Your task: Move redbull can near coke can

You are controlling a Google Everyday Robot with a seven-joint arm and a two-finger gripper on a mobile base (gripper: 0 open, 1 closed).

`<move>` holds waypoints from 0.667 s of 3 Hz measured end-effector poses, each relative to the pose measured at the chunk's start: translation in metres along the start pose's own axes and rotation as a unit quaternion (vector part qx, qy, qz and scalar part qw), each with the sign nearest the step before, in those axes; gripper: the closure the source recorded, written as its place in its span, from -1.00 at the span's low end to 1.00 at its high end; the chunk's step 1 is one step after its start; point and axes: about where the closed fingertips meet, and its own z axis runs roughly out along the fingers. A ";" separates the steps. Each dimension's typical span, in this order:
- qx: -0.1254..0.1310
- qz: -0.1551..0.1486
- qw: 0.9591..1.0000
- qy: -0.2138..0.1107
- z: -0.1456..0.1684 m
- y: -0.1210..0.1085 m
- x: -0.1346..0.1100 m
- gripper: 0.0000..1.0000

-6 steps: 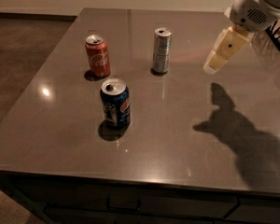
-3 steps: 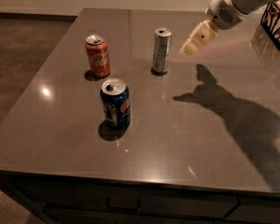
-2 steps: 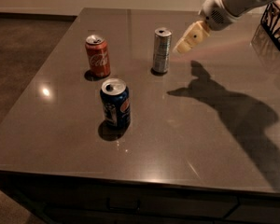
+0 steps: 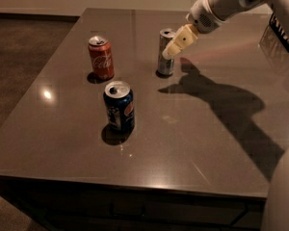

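The arm reaches in from the upper right, sloping down-left. Its gripper [image 4: 172, 50] hangs at the upright redbull can's [image 4: 164, 64] top; it holds nothing yet. The coke can [image 4: 101, 57] stands apart, left.

The dark grey, glossy table [image 4: 207, 143] carries three cans, all upright with their tops showing. The gripper [image 4: 169, 52] hangs over the far half of the tabletop. The slim silver redbull can [image 4: 164, 65] stands right at the gripper's tip, partly behind it; whether the two touch cannot be told. The red coke can [image 4: 100, 57] stands on the far half too, well apart from the gripper on its left as seen. The blue can [image 4: 119, 106] stands nearer the front edge, below and left of the gripper. A broad shadow [image 4: 216, 100] lies on the tabletop, right of the gripper and nearer the front.
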 end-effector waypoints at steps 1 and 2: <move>-0.021 -0.001 1.000 -0.004 0.013 0.003 -0.006 -0.65; -0.042 -0.003 0.999 -0.010 0.018 0.009 -0.013 -0.16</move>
